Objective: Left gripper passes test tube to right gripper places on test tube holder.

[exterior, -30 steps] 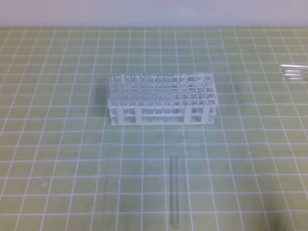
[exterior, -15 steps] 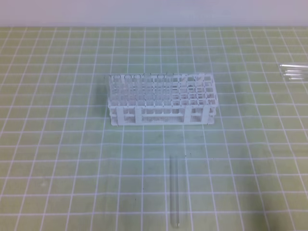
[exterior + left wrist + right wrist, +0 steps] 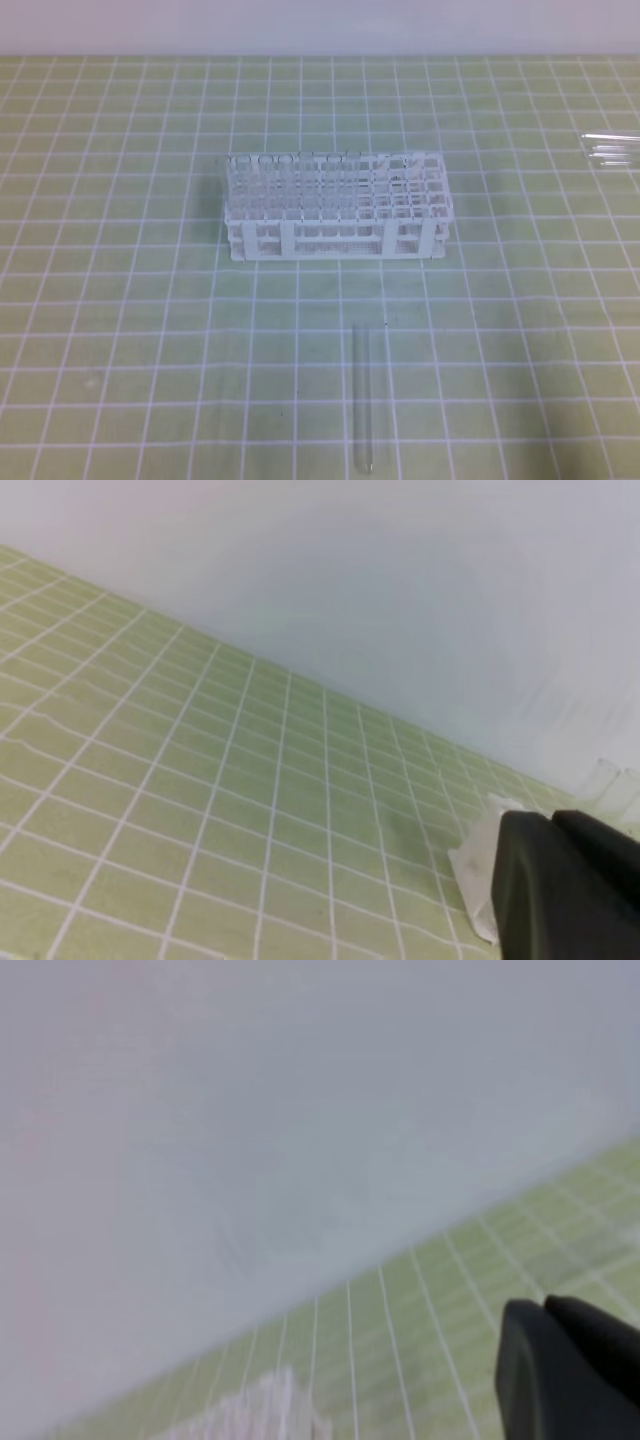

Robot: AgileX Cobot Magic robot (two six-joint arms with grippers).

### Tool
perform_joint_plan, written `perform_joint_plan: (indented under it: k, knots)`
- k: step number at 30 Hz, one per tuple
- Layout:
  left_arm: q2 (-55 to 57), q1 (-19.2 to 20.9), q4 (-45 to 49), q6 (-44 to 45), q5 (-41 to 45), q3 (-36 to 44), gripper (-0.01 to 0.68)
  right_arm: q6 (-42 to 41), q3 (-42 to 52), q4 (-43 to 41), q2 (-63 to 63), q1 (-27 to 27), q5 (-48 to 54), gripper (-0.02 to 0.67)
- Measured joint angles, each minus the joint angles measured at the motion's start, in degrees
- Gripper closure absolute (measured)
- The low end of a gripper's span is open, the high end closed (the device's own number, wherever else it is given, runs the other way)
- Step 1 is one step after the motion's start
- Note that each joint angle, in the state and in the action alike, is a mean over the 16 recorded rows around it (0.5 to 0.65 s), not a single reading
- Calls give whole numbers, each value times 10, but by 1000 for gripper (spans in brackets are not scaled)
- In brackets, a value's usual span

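Left hand [image 3: 560,880]: only a black tip is seen in its wrist view; opening cannot be told, nothing seen held.
Right hand [image 3: 565,1365]: likewise.
Test tube [image 3: 364,398]: flat near the tabletop's front edge, long axis pointing toward the test tube holder [image 3: 337,205].
Nearer arm: cannot be judged.

High view looks down at green mat [image 3: 120,300], wrist views low, facing wall [image 3: 400,600]
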Motion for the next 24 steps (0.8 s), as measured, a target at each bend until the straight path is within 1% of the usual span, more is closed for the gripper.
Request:
perform_joint_plan:
  k: [4, 8, 10, 16, 21, 24]
  knots:
    - [29, 0, 3, -12, 17, -35, 675, -1, -36, 23, 30, 0, 49, 665]
    - [81, 0, 5, -18, 49, -89, 675, -1, -95, 18, 87, 0, 114, 665]
    - [121, 0, 6, -17, 75, -126, 675, -2, -132, 6, 124, 0, 154, 665]
    - [272, -4, 8, 11, 191, -256, 675, -2, -256, -47, 258, 0, 276, 665]
    - [385, -28, 4, 33, 268, -330, 675, -7, -320, -91, 352, 0, 349, 665]
    - [447, -55, 2, 41, 297, -360, 675, -12, -341, -105, 392, 0, 380, 665]
